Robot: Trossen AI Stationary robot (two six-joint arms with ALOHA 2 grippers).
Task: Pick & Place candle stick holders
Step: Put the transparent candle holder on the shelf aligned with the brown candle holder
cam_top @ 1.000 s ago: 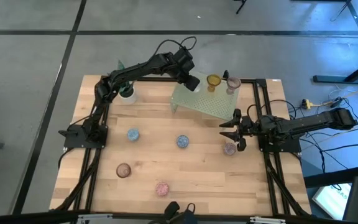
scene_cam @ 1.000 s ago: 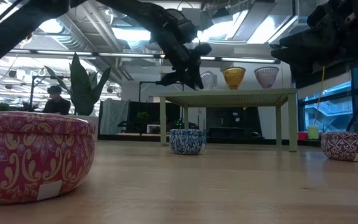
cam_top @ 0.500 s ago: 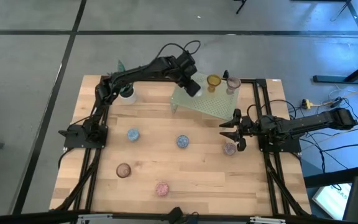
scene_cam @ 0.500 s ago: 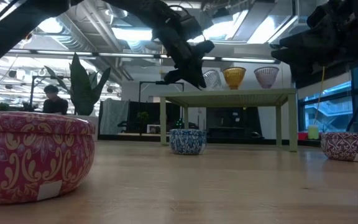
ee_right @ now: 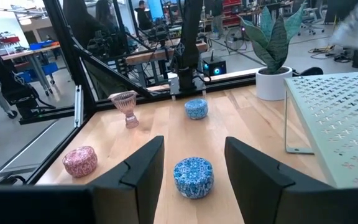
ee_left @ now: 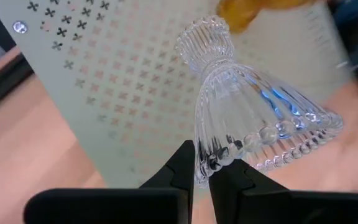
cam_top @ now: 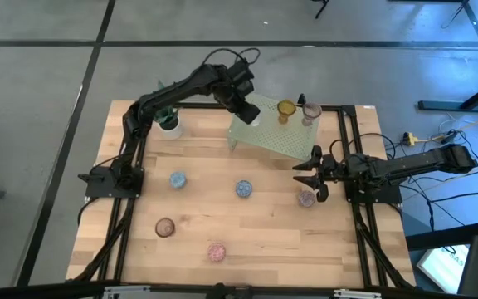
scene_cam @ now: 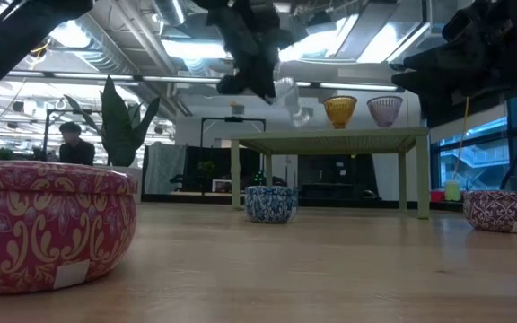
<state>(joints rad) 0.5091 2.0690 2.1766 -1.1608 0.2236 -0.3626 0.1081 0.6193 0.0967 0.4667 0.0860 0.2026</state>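
Note:
My left gripper (cam_top: 246, 110) is shut on a clear ribbed glass holder (ee_left: 247, 106), held above the far left part of the green rack (cam_top: 279, 137). An amber holder (cam_top: 285, 109) and a pinkish holder (cam_top: 310, 110) stand on the rack's far edge. My right gripper (cam_top: 306, 175) is open and empty, hovering at the table's right by a purple cup (cam_top: 306, 198). Two blue cups (cam_top: 178, 179) (cam_top: 244, 189), a brownish one (cam_top: 165, 227) and a pink one (cam_top: 216, 252) rest on the table. My left gripper pinches the rim of the clear holder's flared bowl (ee_left: 209, 160), with the glass wall between its two fingers. The holder is tipped, its narrow ribbed foot (ee_left: 204, 40) pointing away from the gripper. It hangs clear above the rack top (scene_cam: 330, 135).
A small white pot with a green plant (cam_top: 169, 124) stands at the far left, close under my left arm. Black frame rails (cam_top: 123, 208) run along both table sides. Bare wood lies in the near middle between the cups.
My left gripper has gone up and toward the table's far left with the clear holder. The holder has risen from the rack top to well clear of it and has tipped over on a slant.

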